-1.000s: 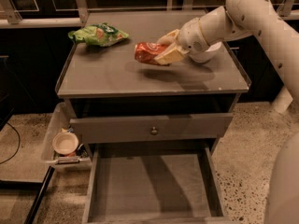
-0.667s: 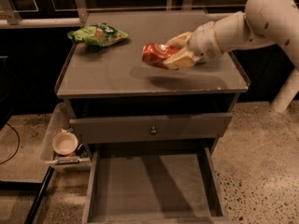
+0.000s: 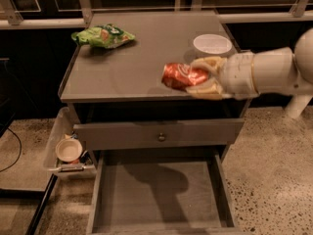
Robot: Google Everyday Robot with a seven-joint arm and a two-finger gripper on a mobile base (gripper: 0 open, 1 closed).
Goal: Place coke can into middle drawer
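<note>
The coke can [image 3: 180,76] is red-orange and lies on its side in my gripper [image 3: 198,77], held in the air above the front right part of the cabinet top. The fingers [image 3: 208,62] are shut on the can, one above and one below it. The white arm reaches in from the right. The middle drawer [image 3: 161,195] stands pulled open below, with a bare grey floor and low side walls. The can's shadow falls on the drawer floor.
A green chip bag [image 3: 103,35] lies at the back left of the cabinet top [image 3: 122,72]. A white bowl [image 3: 212,44] sits at the back right. The upper drawer front with its round knob [image 3: 161,137] is closed. A small bowl sits in a clear bin [image 3: 68,150] at the left.
The gripper has carried the can from over the middle of the cabinet top toward the front edge. The white bowl, hidden before by the arm, now shows.
</note>
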